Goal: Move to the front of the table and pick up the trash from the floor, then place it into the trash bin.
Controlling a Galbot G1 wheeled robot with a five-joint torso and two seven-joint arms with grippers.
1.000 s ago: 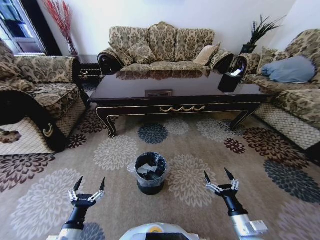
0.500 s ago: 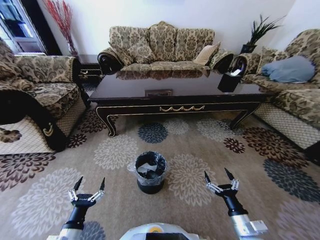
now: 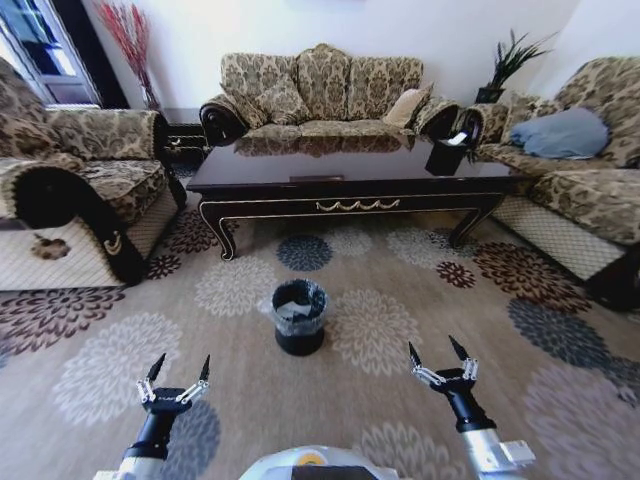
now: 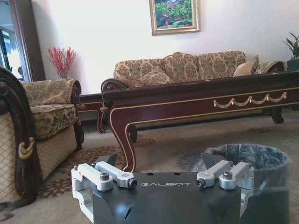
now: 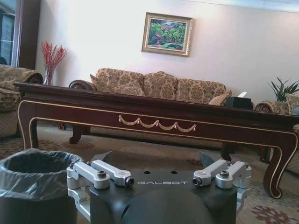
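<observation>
Inside, the trash bin (image 3: 298,317) holds crumpled paper, both the left claw (image 3: 178,377) and right claw (image 3: 437,355) spread.

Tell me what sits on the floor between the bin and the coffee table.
Nothing but bare patterned carpet lies between the bin and the coffee table, as the head view shows.

Trash bin (image 3: 299,317) on carpet (image 3: 400,300) before table (image 3: 350,180), sofa (image 3: 325,90) behind table
</observation>
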